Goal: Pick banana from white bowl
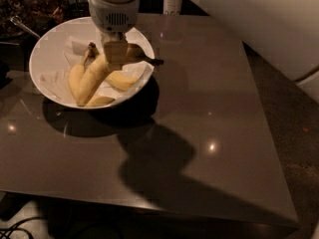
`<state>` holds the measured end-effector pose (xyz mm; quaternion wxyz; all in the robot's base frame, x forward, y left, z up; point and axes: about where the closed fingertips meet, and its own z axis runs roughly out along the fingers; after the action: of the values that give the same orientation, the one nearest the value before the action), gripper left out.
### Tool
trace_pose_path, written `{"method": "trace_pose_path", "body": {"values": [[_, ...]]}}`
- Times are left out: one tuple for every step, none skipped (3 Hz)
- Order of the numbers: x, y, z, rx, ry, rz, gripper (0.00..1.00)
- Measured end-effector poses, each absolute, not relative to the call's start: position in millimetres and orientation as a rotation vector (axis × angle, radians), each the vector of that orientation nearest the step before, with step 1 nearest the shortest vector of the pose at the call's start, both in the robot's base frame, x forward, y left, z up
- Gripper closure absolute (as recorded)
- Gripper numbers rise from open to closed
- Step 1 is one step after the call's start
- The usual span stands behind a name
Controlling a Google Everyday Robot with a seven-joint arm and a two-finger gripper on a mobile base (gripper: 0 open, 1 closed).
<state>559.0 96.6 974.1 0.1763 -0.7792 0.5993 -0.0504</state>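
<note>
One arm (113, 4) — vertical | pincer (115, 53) down at banana (135, 55) | in white bowl (44, 48)

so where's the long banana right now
In the camera view the banana lies in the white bowl at the table's far left, held by the gripper, its dark tip over the bowl's right rim, shorter bananas alongside.
</note>
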Motion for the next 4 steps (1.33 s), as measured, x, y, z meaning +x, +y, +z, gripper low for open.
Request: {"method": "trace_pose_path", "body": {"values": [[535,98,987,-2.167,1.658,-0.102,1.00],[515,100,1000,-2.128,1.634,-0.084,1.00],[500,103,1010,-2.113,1.605,-0.069,1.00],[489,102,1022,-2.097,1.589,-0.073,1.00]]}}
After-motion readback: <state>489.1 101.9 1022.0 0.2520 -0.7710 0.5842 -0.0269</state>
